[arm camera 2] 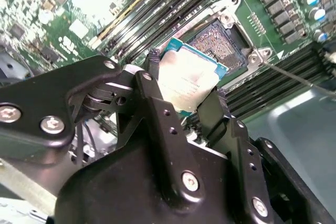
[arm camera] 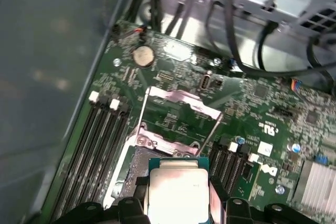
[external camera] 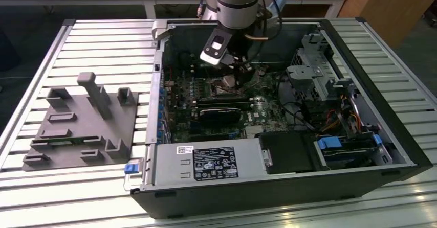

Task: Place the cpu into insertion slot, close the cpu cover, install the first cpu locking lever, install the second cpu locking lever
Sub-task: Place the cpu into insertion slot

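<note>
Arm (external camera: 232, 3) angled down into computer case (external camera: 273, 189), pincer (arm camera 2: 185, 82) grasping cpu (arm camera 2: 190, 77), close above insertion slot (arm camera 2: 220, 43)

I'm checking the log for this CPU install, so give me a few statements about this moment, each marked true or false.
1. The gripper grips the cpu between its fingers. True.
2. The cpu is fully seated in the insertion slot. False: it is held at the slot, whose pin field shows bare beside it.
3. The cpu cover is shut over the slot. False: it is swung open, away from the slot.
4. A grey fixture block lies outside the computer case, on the exterior view's left. True.
</note>
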You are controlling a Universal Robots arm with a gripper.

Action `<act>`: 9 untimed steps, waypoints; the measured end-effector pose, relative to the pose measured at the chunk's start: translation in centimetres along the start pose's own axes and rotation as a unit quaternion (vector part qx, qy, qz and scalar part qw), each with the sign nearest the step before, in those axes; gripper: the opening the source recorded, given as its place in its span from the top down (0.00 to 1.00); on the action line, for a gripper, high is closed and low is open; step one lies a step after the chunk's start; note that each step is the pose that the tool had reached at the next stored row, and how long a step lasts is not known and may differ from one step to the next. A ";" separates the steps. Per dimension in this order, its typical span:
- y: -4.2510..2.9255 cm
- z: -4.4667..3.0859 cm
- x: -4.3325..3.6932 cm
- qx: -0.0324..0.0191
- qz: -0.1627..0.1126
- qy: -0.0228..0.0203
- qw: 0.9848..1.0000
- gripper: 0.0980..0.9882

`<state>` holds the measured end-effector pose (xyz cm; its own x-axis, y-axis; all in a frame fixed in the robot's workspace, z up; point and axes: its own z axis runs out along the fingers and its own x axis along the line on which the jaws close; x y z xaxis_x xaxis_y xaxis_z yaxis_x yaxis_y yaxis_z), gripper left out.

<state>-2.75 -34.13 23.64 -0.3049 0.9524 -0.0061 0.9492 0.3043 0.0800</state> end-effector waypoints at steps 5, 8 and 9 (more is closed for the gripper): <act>-0.01 0.10 0.00 0.000 0.045 -0.004 0.999 0.50; -0.01 0.17 0.00 0.000 0.072 -0.006 0.997 0.50; -0.02 0.19 0.00 0.000 0.081 -0.007 0.997 0.50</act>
<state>-2.75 -34.13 23.45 -0.1458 0.9893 -0.0062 0.9861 0.1458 0.0800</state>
